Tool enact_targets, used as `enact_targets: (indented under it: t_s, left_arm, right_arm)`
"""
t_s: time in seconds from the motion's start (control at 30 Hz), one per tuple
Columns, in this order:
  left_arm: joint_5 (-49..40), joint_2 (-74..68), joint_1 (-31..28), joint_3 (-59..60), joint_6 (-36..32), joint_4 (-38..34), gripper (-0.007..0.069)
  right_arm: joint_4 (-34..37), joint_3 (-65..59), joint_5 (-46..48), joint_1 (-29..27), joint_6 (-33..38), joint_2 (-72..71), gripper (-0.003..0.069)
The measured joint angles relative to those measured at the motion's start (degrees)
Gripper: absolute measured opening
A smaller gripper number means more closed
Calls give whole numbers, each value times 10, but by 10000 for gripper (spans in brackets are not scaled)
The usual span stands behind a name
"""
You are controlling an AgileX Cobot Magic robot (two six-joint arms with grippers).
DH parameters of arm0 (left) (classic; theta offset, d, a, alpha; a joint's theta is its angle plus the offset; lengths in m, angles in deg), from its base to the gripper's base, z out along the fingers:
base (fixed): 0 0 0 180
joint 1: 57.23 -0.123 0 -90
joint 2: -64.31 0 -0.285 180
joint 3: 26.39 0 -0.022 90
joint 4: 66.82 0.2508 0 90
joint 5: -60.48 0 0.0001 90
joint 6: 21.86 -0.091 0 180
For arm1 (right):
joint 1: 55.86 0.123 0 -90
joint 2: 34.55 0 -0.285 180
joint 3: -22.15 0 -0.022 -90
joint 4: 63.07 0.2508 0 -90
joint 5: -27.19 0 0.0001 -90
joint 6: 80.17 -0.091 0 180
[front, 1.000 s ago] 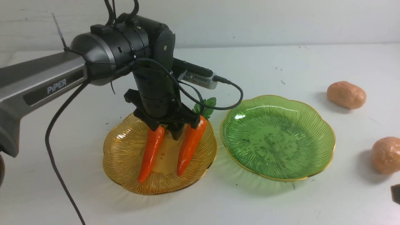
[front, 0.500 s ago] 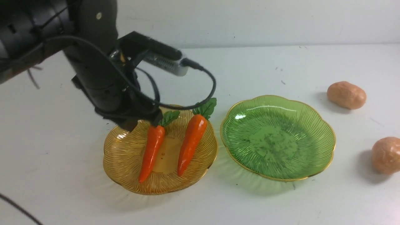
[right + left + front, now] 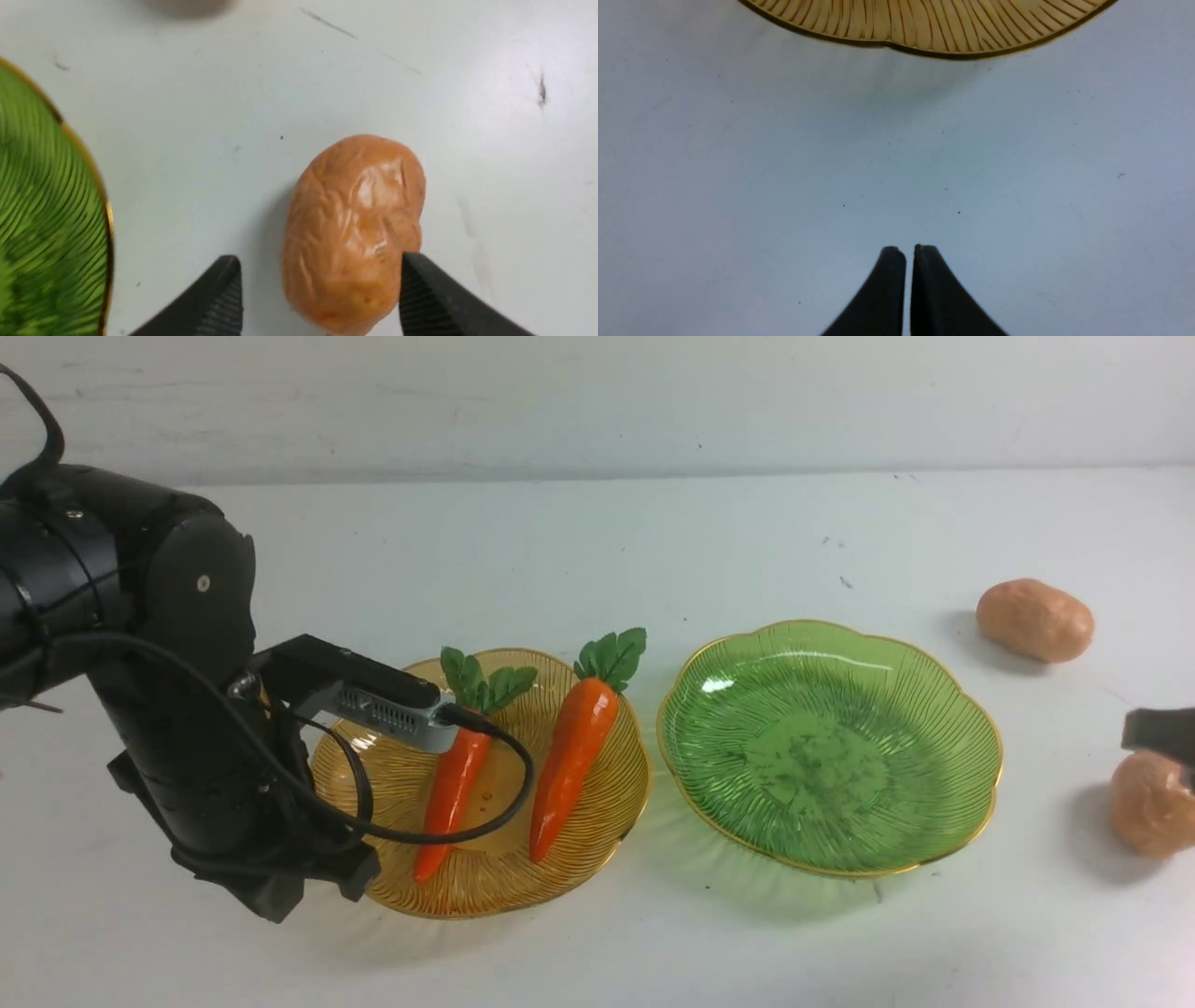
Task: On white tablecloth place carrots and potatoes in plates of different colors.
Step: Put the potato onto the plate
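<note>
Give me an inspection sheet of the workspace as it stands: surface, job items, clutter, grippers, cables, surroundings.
Surface: white tablecloth, with a few dark specks.
Job's things: left carrot and right carrot lie side by side in the amber plate. The green plate holds nothing. The far potato and near potato sit on the cloth, right of the green plate.
Clutter: nothing seen.
Grippers: left gripper is shut and empty, over bare cloth beside the amber plate. Right gripper is open, its jaws still above the near potato, coming down to it.
Cables: black cable loops across the amber plate.
Surroundings: pale wall behind.
</note>
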Motion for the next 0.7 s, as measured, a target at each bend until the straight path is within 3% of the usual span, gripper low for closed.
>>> enact_targets:
  t_s: [0.13,0.23,0.47,0.7]
  left_arm:
    - [0,0,0,0,-1,-9,7]
    - [0,0,0,0,-2,-11,7]
    - [1,0,0,0,-3,-11,7]
    - [2,0,0,0,-3,-13,7]
  right_arm:
    - [37,61,59,-24,0,74,582]
    - [54,77,79,-24,0,115,613]
    - [59,80,79,-24,0,187,608]
    - [62,85,78,-24,2,221,526]
